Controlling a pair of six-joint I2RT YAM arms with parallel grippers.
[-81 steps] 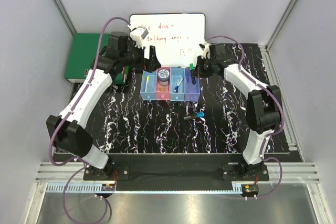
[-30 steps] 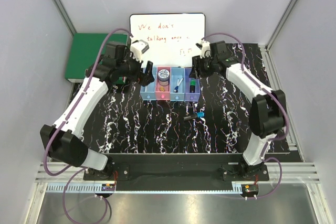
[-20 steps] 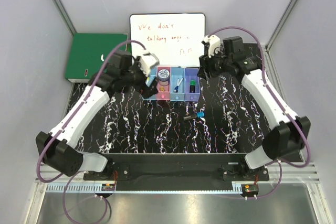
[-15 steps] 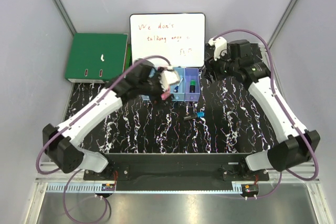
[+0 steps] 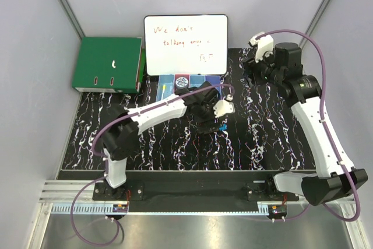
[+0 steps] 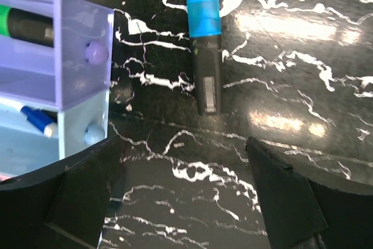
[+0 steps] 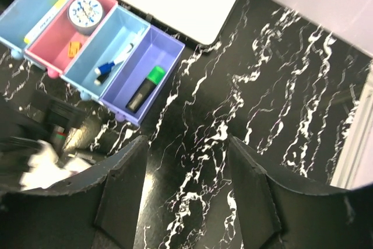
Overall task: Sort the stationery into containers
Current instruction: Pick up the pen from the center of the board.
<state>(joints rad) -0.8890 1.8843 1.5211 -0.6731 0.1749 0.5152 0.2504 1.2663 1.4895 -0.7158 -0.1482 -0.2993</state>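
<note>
A black marker with a blue cap (image 6: 205, 56) lies alone on the marbled table, just in front of the containers (image 6: 81, 56). My left gripper (image 6: 183, 202) hovers open right beside it, nothing between its fingers (image 6: 81, 190). From the right wrist view the four bins (image 7: 119, 109) hold a white-yellow pen (image 7: 46, 16), a round cylinder (image 7: 86, 13) with a tiny yellow piece (image 7: 74, 49), a blue-white pen (image 7: 113, 62) and a green-black marker (image 7: 145, 88). My right gripper (image 7: 189, 196) is open and empty, raised to the right of the bins (image 5: 169, 86).
A whiteboard (image 5: 185, 44) lies right behind the bins. A green binder (image 5: 108, 63) sits at the back left. The left arm (image 5: 157, 112) stretches across the table in front of the bins and hides part of them.
The right gripper left the green-black marker in the purple bin and rose back to the right. The left arm swung from the left bin across to the blue-capped marker.
</note>
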